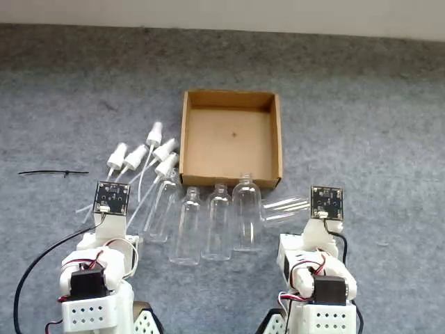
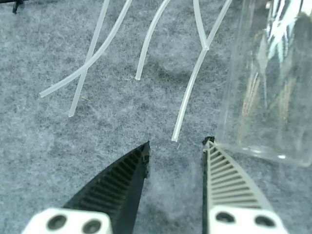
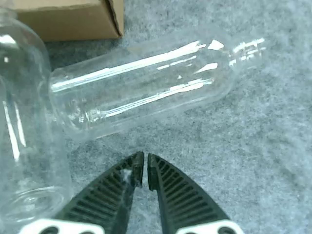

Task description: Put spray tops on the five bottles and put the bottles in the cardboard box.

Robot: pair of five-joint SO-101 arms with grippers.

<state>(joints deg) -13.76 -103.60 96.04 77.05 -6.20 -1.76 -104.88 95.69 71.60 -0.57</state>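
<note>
Several clear bottles without tops lie in a row (image 1: 217, 221) on the grey carpet before the open cardboard box (image 1: 233, 174). One more bottle (image 1: 285, 207) lies sideways at the right. White spray tops (image 1: 142, 156) with long thin tubes lie left of the box. My left gripper (image 2: 177, 145) is open just above the carpet, a tube end (image 2: 187, 102) ahead of it and a bottle (image 2: 268, 87) beside its pale finger. My right gripper (image 3: 145, 160) is shut on nothing, just short of the sideways bottle (image 3: 146, 83); another bottle (image 3: 24, 136) is beside it.
A black cable tie (image 1: 52, 172) lies on the carpet at the far left. The box corner (image 3: 68, 17) sits beyond the sideways bottle. Both arm bases (image 1: 97, 292) (image 1: 320, 292) stand at the near edge. Bare carpet stretches to the right of the right arm.
</note>
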